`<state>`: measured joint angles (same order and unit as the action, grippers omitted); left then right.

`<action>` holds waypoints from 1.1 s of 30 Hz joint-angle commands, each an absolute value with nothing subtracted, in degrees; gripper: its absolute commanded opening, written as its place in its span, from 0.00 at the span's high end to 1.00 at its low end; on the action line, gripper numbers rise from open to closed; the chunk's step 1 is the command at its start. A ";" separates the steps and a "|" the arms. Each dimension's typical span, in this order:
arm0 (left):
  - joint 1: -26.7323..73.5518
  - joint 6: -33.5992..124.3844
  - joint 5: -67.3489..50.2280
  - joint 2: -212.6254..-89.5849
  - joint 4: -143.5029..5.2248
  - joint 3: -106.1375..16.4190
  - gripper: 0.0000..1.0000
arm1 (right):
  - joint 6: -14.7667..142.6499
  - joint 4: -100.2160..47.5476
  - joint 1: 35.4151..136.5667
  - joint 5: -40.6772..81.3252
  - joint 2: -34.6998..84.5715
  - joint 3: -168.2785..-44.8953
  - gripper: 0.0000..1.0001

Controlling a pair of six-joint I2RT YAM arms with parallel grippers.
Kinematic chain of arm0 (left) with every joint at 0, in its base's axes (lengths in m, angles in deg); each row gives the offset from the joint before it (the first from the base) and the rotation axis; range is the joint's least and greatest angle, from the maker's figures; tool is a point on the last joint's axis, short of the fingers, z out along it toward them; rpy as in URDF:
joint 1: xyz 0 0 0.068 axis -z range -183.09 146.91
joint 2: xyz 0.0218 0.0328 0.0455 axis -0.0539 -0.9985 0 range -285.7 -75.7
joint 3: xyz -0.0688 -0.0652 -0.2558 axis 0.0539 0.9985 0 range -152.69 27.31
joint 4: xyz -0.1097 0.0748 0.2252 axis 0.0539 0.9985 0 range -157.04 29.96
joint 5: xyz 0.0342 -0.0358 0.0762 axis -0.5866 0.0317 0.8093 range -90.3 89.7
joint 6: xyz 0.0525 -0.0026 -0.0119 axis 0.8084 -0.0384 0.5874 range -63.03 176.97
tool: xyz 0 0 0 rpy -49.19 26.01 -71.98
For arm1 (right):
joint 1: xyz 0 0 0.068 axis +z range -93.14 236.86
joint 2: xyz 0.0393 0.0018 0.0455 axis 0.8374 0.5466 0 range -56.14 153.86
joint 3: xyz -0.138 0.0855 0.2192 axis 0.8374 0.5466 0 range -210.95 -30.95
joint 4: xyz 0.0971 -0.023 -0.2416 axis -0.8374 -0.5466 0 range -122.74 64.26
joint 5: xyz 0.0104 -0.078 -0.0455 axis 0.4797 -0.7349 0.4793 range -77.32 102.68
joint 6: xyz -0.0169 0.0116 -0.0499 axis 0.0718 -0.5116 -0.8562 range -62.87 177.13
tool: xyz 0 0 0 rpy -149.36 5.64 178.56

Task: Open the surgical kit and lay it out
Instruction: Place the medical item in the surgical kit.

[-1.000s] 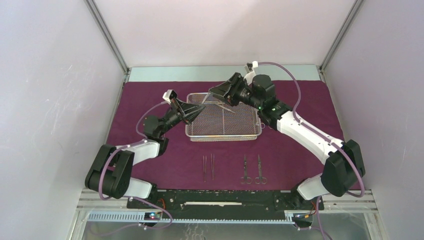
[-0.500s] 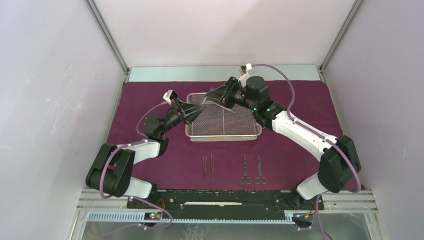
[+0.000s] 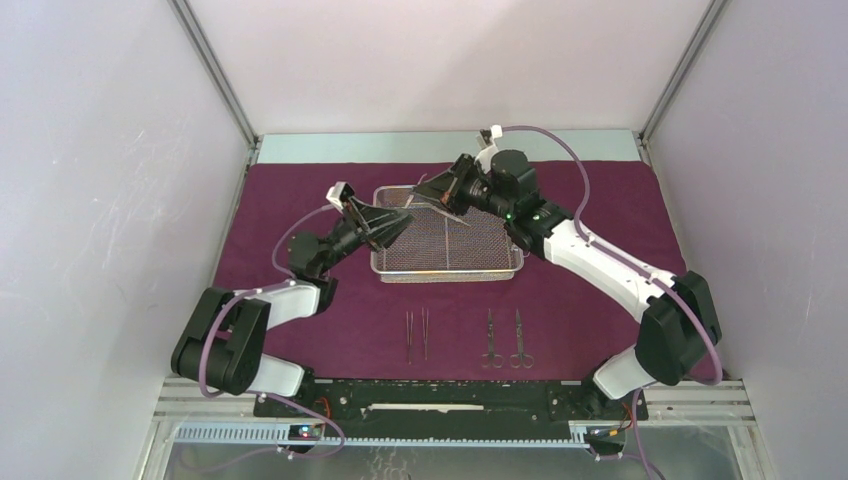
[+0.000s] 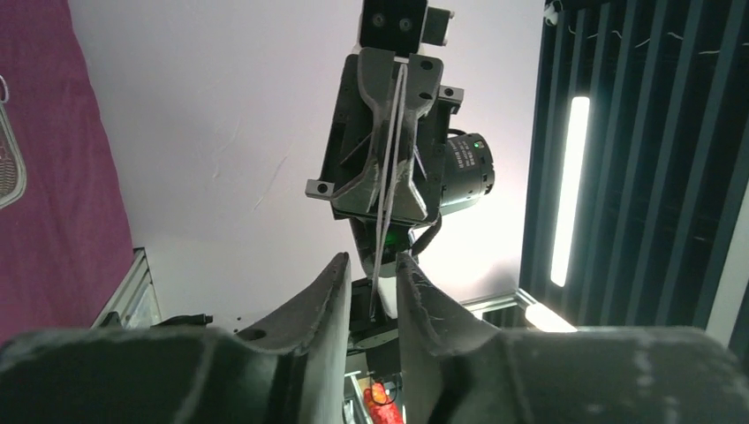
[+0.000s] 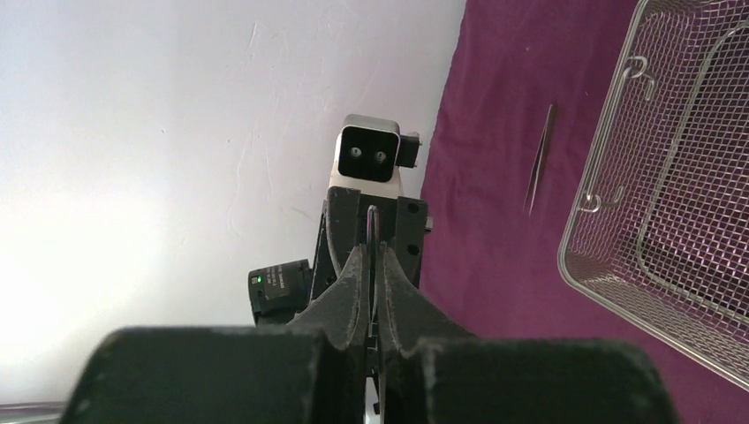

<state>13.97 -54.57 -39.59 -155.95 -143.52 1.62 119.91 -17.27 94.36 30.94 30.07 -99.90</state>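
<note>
Just handed the tweezers (image 4: 385,190) across, up over the mesh tray (image 3: 447,274). Now squeezed tight in the right gripper (image 5: 375,256), let loose by the left gripper (image 4: 373,262), opened only a little. Probably ready to lay down on the cloth (image 3: 580,330) next

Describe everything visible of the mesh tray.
The tray is a rectangular basket of silver wire mesh, with low upright walls, a thicker wire rim and small wire loops on one wall. It sits flat and crosswise on the maroon cloth, beyond the table's middle. A thin metal instrument shows inside it. The left tool and right tool hang above its far left corner with tweezers between them; no contact with the tray is visible.
</note>
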 commanded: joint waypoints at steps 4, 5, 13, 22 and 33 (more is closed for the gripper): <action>13.07 -42.97 -41.43 -150.50 -133.15 3.35 0.40 | 114.72 -24.45 95.48 27.03 30.20 -105.91 1.00; 12.82 -40.01 -41.76 -148.79 -128.50 3.08 0.33 | 114.37 -25.31 95.65 26.77 30.24 -106.36 1.00; 10.64 -0.65 -35.34 -130.65 -69.56 -8.59 0.00 | 112.22 -33.77 96.71 24.40 30.85 -108.89 1.00; 8.35 13.83 -29.50 -124.13 -50.38 -11.75 0.00 | 111.02 -40.49 99.18 21.40 31.22 -110.11 1.00; 8.12 28.00 -17.66 -119.36 -35.04 -15.59 0.00 | 110.86 -53.42 108.22 12.74 32.80 -110.66 1.00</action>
